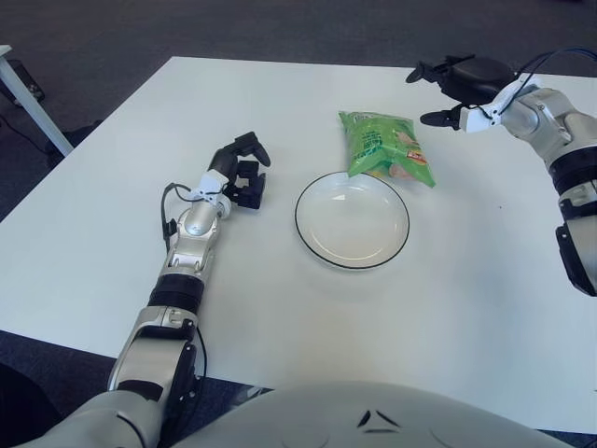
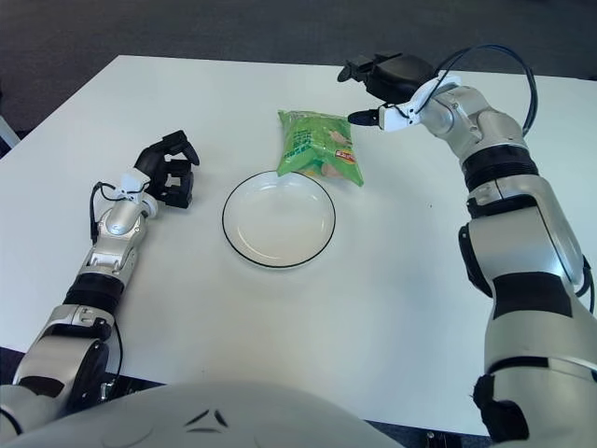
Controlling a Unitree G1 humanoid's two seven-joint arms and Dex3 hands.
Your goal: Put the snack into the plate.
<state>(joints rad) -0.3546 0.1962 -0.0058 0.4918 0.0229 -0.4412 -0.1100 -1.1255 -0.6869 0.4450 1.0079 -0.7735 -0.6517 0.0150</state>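
A green snack bag lies flat on the white table, its near edge overlapping the far rim of a white plate with a dark rim. The plate holds nothing. My right hand hovers above and to the far right of the bag, fingers spread, holding nothing and apart from the bag. In the right eye view the same hand shows just beyond the bag. My left hand shows left of the plate, fingers curled, empty.
The white table reaches to the near edge, with dark carpet beyond its far side. A white table leg stands at the far left. My own torso fills the bottom of the views.
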